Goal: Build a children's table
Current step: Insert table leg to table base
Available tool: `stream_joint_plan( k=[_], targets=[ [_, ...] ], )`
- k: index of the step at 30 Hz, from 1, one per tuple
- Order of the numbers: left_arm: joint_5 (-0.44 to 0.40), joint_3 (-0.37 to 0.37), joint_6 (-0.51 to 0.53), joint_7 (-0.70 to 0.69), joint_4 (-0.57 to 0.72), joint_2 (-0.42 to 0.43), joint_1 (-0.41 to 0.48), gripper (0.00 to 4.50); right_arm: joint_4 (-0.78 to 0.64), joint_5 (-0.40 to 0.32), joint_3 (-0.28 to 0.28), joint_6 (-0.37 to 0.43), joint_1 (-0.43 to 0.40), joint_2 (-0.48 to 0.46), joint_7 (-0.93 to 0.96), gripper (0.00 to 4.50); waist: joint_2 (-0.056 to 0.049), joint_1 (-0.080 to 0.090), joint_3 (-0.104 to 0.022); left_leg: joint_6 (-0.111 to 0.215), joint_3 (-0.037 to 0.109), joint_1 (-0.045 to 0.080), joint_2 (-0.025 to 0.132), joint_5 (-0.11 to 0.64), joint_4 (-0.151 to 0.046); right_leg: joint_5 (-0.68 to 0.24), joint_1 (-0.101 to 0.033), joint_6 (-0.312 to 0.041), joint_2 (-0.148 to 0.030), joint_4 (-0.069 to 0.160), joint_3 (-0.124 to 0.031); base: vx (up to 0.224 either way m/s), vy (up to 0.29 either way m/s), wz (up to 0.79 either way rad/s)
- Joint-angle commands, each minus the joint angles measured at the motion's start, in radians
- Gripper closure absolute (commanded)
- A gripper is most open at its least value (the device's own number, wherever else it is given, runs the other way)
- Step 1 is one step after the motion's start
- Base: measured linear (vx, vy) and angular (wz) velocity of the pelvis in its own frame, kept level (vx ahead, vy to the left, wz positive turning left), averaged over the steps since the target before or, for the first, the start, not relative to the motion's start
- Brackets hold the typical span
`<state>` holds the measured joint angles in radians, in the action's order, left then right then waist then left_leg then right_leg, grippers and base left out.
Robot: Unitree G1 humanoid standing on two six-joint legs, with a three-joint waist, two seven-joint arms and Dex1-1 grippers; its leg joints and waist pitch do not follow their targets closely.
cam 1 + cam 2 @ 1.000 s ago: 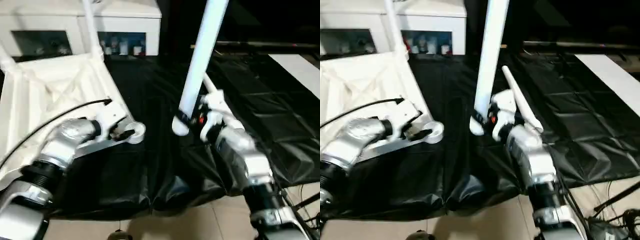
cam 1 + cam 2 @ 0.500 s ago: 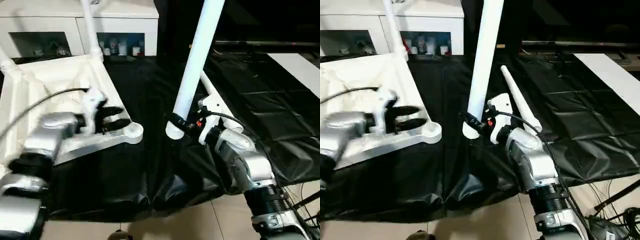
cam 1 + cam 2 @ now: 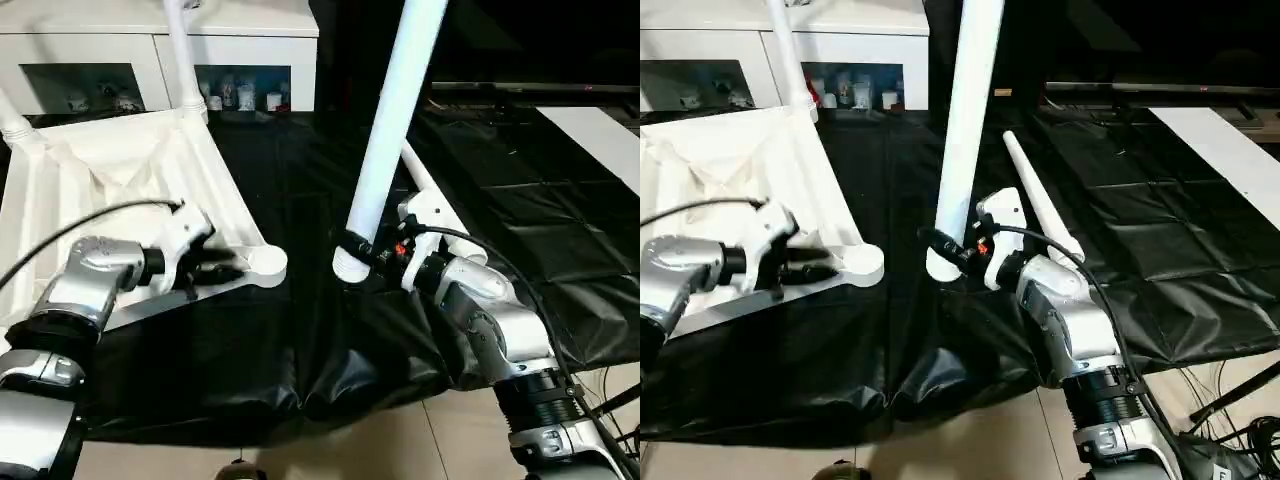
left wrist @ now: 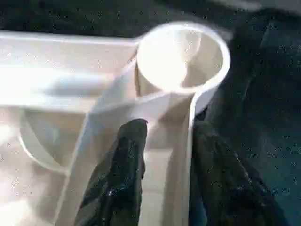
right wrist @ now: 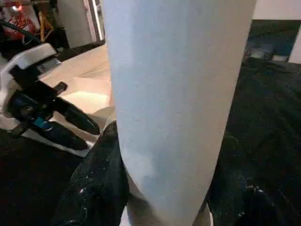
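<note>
The children's table top point(image 3: 100, 170) lies upside down at the left of the black sheet, ribs showing. Two white legs point(image 3: 182, 60) point(image 3: 15, 120) stand in its far corners. Its near corner socket point(image 3: 268, 262) is empty. My left gripper point(image 3: 222, 272) is open just left of that socket, its fingers point(image 4: 124, 179) astride the rim wall, with a gap on the inner side. My right gripper point(image 3: 368, 250) is shut on a long white leg point(image 3: 390, 120), held steeply upright. The leg's lower end point(image 3: 348, 266) hangs just right of the socket. Another leg point(image 3: 1040, 210) lies on the sheet behind the right arm.
A white cabinet with glass doors point(image 3: 250, 40) stands behind the table. The black sheet point(image 3: 520, 200) drapes over the front edge above the tiled floor point(image 3: 350, 440). A white panel point(image 3: 600, 135) lies at the far right. A black cable point(image 3: 90, 220) arcs over my left forearm.
My left gripper has drawn back along the rim from the socket and its fingers have narrowed around the wall. The held leg's lower end has shifted slightly left.
</note>
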<state>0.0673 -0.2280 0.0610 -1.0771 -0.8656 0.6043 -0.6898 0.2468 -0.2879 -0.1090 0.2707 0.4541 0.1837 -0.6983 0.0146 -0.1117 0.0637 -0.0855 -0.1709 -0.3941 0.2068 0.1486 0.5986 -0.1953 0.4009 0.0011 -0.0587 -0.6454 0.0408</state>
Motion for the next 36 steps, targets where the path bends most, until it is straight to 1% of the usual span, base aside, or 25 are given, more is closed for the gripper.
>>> stream_joint_plan(
  k=[1,2,3,4,10,11,12,14,15,18,20,23,24,25,26,27,28,29,30,31,32,33,34,35,36],
  targets=[
    [-0.018,-0.008,-0.008,0.003,-0.011,0.006,-0.018,3.07,-0.025,0.005,-0.004,0.003,-0.009,0.014,-0.009,2.62,-0.023,0.001,-0.074,-0.06,0.011,0.035,0.022,0.341,-0.08,-0.224,-0.032,-0.195,-0.076,0.086,-0.042,0.0,0.0,0.0],
    [-0.021,-0.01,-0.01,0.0,-0.012,0.01,-0.016,3.11,-0.025,0.006,-0.005,0.002,-0.009,0.015,-0.01,2.62,-0.021,0.0,-0.074,-0.059,0.011,0.035,0.023,0.341,-0.081,-0.224,-0.033,-0.196,-0.077,0.086,-0.042,0.0,0.0,0.0],
    [-0.027,-0.011,-0.014,-0.004,-0.013,0.014,-0.013,3.19,-0.025,0.006,-0.005,0.001,-0.01,0.016,-0.011,2.62,-0.022,-0.001,-0.074,-0.058,0.011,0.035,0.023,0.343,-0.08,-0.227,-0.032,-0.199,-0.077,0.086,-0.042,0.0,0.0,0.0],
    [-0.029,-0.011,-0.012,-0.007,-0.011,0.017,-0.011,3.41,-0.024,0.007,-0.006,0.001,-0.01,0.016,-0.012,2.62,-0.022,-0.001,-0.073,-0.058,0.011,0.035,0.023,0.345,-0.081,-0.23,-0.032,-0.199,-0.077,0.087,-0.042,0.0,0.0,0.0],
    [-0.051,-0.011,-0.014,-0.017,-0.006,0.034,0.001,3.74,-0.015,0.014,-0.011,-0.003,-0.006,0.018,-0.02,2.62,-0.021,0.001,-0.071,-0.06,0.012,0.036,0.023,0.368,-0.083,-0.284,-0.03,-0.189,-0.079,0.091,-0.042,0.0,0.0,0.0],
    [-0.056,-0.006,-0.02,-0.016,-0.007,0.046,0.005,3.82,-0.012,0.014,-0.015,-0.005,-0.006,0.019,-0.025,2.62,-0.014,0.001,-0.07,-0.057,0.012,0.035,0.024,0.364,-0.083,-0.292,-0.03,-0.186,-0.081,0.092,-0.042,0.0,0.0,0.0],
    [-0.057,-0.005,-0.02,-0.016,-0.007,0.047,0.005,3.94,-0.012,0.015,-0.015,-0.005,-0.006,0.019,-0.026,2.62,-0.016,0.0,-0.07,-0.056,0.012,0.034,0.024,0.36,-0.083,-0.3,-0.03,-0.182,-0.082,0.092,-0.043,0.0,0.0,0.0],
    [-0.059,-0.004,-0.024,-0.017,-0.01,0.052,0.005,3.99,-0.011,0.016,-0.017,-0.006,-0.005,0.02,-0.029,2.62,-0.016,0.002,-0.07,-0.057,0.013,0.034,0.024,0.362,-0.084,-0.305,-0.03,-0.178,-0.081,0.092,-0.043,0.0,0.0,0.0],
    [-0.06,-0.004,-0.025,-0.022,0.001,0.063,0.015,4.06,-0.008,0.017,-0.017,-0.007,-0.005,0.019,-0.031,2.62,-0.013,0.002,-0.069,-0.056,0.013,0.034,0.024,0.362,-0.085,-0.305,-0.029,-0.178,-0.08,0.093,-0.042,0.0,0.0,0.0],
    [-0.061,-0.002,-0.029,-0.026,0.01,0.073,0.026,4.35,-0.005,0.018,-0.018,-0.009,-0.004,0.019,-0.032,2.62,-0.014,0.003,-0.068,-0.056,0.013,0.032,0.023,0.357,-0.086,-0.315,-0.03,-0.173,-0.081,0.093,-0.043,0.0,0.0,0.0],
    [-0.064,0.001,-0.033,-0.026,0.018,0.081,0.036,4.41,-0.002,0.019,-0.02,-0.011,-0.004,0.018,-0.033,2.62,-0.015,0.004,-0.068,-0.057,0.013,0.034,0.024,0.364,-0.086,-0.32,-0.028,-0.175,-0.081,0.094,-0.043,0.0,0.0,0.0],
    [-0.061,0.015,-0.059,-0.025,0.047,0.095,0.066,4.48,-0.003,0.017,-0.021,-0.009,-0.005,0.017,-0.036,2.62,-0.017,0.01,-0.07,-0.059,0.015,0.03,0.024,0.355,-0.088,-0.281,-0.032,-0.185,-0.08,0.088,-0.042,0.0,0.0,0.0],
    [-0.061,0.015,-0.059,-0.025,0.047,0.095,0.066,4.48,-0.003,0.017,-0.021,-0.009,-0.005,0.017,-0.036,2.62,-0.015,0.014,-0.07,-0.057,0.014,0.028,0.022,0.347,-0.088,-0.265,-0.034,-0.185,-0.078,0.087,-0.041,0.0,0.0,0.0],
    [-0.05,0.027,-0.064,-0.029,0.075,0.093,0.081,4.48,-0.004,0.014,-0.019,-0.007,-0.007,0.015,-0.038,2.62,-0.015,0.015,-0.071,-0.055,0.013,0.032,0.022,0.343,-0.086,-0.251,-0.032,-0.189,-0.077,0.087,-0.041,0.0,0.0,0.0],
    [-0.037,0.033,-0.068,-0.037,0.11,0.088,0.096,4.48,-0.007,0.008,-0.014,-0.001,-0.008,0.014,-0.04,2.62,-0.013,0.017,-0.072,-0.053,0.013,0.031,0.023,0.34,-0.085,-0.242,-0.033,-0.194,-0.078,0.085,-0.042,0.0,0.0,0.0],
    [-0.015,0.03,-0.06,-0.057,0.173,0.072,0.12,4.48,-0.008,-0.003,-0.004,0.004,-0.007,0.01,-0.044,2.62,-0.009,0.019,-0.073,-0.047,0.012,0.027,0.022,0.314,-0.084,-0.215,-0.038,-0.199,-0.077,0.082,-0.041,0.0,0.0,0.0],
    [-0.015,0.03,-0.06,-0.057,0.173,0.072,0.12,4.48,-0.008,-0.003,-0.004,0.004,-0.007,0.01,-0.044,2.62,-0.013,0.017,-0.074,-0.04,0.009,0.031,0.024,0.298,-0.082,-0.187,-0.034,-0.207,-0.076,0.082,-0.042,0.0,0.0,0.0],
    [0.005,0.009,-0.052,-0.078,0.256,0.042,0.148,4.48,-0.009,-0.021,0.009,0.015,-0.004,0.006,-0.049,2.62,-0.011,0.017,-0.074,-0.035,0.006,0.032,0.022,0.292,-0.08,-0.178,-0.033,-0.21,-0.075,0.082,-0.042,0.0,0.0,0.0],
    [0.019,-0.024,-0.042,-0.098,0.348,0.003,0.178,4.48,-0.012,-0.039,0.019,0.028,0.001,0.004,-0.058,2.62,-0.012,0.016,-0.077,-0.029,0.007,0.031,0.027,0.271,-0.081,-0.137,-0.039,-0.221,-0.077,0.076,-0.042,0.0,0.0,0.0],
    [0.019,-0.024,-0.042,-0.098,0.348,0.003,0.178,4.48,-0.012,-0.039,0.019,0.028,0.001,0.004,-0.058,2.62,-0.015,0.011,-0.076,-0.019,0.003,0.036,0.027,0.26,-0.078,-0.117,-0.033,-0.229,-0.074,0.079,-0.042,0.0,0.0,0.0],
    [0.018,-0.044,-0.04,-0.099,0.381,-0.017,0.186,4.48,-0.015,-0.045,0.019,0.036,0.002,0.006,-0.068,2.62,-0.015,0.007,-0.076,-0.015,0.0,0.038,0.027,0.258,-0.076,-0.116,-0.03,-0.231,-0.073,0.08,-0.042,0.0,0.0,0.0],
    [0.017,-0.055,-0.039,-0.098,0.397,-0.029,0.189,4.5,-0.017,-0.048,0.018,0.039,0.002,0.008,-0.074,2.62,-0.016,-0.004,-0.075,-0.014,-0.002,0.041,0.027,0.263,-0.075,-0.124,-0.029,-0.231,-0.072,0.08,-0.042,0.0,0.0,0.0],
    [0.017,-0.055,-0.039,-0.098,0.397,-0.029,0.189,4.5,-0.017,-0.048,0.018,0.039,0.002,0.008,-0.074,2.62,-0.015,-0.012,-0.073,-0.017,-0.002,0.042,0.027,0.282,-0.078,-0.153,-0.028,-0.224,-0.072,0.083,-0.042,0.0,0.0,0.0],
    [0.012,-0.075,-0.042,-0.1,0.415,-0.047,0.193,4.5,-0.025,-0.056,0.016,0.049,-0.001,0.009,-0.084,2.62,-0.015,-0.016,-0.073,-0.021,-0.002,0.042,0.027,0.285,-0.078,-0.166,-0.029,-0.218,-0.073,0.083,-0.043,0.0,0.0,0.0],
    [0.007,-0.095,-0.044,-0.102,0.433,-0.066,0.198,4.5,-0.038,-0.066,0.012,0.06,-0.006,0.012,-0.096,2.62,-0.016,-0.024,-0.072,-0.027,-0.002,0.045,0.028,0.305,-0.081,-0.199,-0.026,-0.205,-0.074,0.087,-0.043,0.0,0.0,0.0]
  ],
)
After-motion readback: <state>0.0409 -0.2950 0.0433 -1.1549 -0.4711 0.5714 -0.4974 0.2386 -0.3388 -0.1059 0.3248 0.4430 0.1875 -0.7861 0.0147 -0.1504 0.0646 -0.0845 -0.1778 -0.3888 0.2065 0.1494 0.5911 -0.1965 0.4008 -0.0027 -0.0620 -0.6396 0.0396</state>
